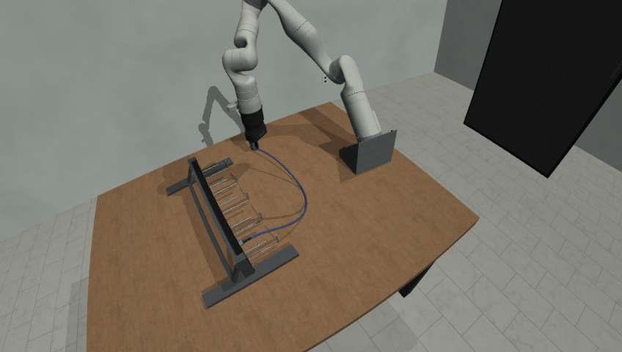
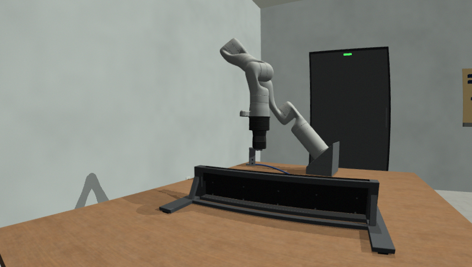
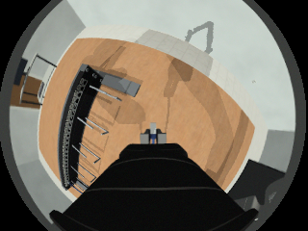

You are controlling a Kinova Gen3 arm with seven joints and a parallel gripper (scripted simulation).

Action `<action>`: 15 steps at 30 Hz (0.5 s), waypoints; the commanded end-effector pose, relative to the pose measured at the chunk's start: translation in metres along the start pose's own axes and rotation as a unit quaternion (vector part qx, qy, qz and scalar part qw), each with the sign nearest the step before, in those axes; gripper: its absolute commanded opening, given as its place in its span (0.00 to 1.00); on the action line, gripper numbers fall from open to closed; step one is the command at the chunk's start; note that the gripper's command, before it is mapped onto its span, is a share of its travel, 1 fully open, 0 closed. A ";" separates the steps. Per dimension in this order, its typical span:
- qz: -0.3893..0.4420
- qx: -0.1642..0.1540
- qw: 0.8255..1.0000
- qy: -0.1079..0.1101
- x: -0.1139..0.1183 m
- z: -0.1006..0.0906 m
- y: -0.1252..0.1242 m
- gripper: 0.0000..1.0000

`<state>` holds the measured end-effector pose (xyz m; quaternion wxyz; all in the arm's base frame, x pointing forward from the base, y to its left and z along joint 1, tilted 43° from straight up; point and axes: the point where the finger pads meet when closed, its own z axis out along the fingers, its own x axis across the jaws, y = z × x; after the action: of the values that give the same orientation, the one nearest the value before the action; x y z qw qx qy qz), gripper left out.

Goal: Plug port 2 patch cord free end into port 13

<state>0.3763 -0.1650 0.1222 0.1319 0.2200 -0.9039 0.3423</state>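
Gripping one plug (image 3: pixel 153 128), the one claw (image 1: pixel 254 147) (image 2: pixel 255 156) (image 3: pixel 153 134) holds one blue cord (image 1: pixel 304 191) (image 2: pixel 272 168) beside one rack (image 1: pixel 216 209) (image 2: pixel 284 177) (image 3: pixel 64 140).

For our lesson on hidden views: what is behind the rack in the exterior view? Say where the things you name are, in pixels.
Part of the blue cord (image 1: pixel 306 200) (image 2: pixel 271 167) shows beyond the rack (image 1: pixel 218 213) (image 2: pixel 284 177); its lower run is hidden.
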 end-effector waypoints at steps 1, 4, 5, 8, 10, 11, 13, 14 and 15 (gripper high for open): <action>-0.010 0.000 1.000 0.000 -0.005 0.000 0.002 0.00; -0.014 0.000 1.000 0.000 -0.006 -0.001 0.003 0.00; -0.018 0.000 1.000 0.000 -0.007 -0.001 0.004 0.00; -0.031 0.000 1.000 0.000 -0.011 -0.002 0.005 0.00; -0.039 0.000 0.999 0.000 -0.014 -0.002 0.007 0.00; -0.044 0.000 0.999 0.000 -0.016 -0.002 0.007 0.00; -0.053 0.000 0.999 0.000 -0.018 -0.003 0.009 0.00; -0.057 0.000 0.998 0.000 -0.020 -0.003 0.009 0.00; -0.061 0.000 0.998 0.000 -0.021 -0.003 0.010 0.00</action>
<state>0.3881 -0.1520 0.1132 0.1509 0.2695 -0.8904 0.3345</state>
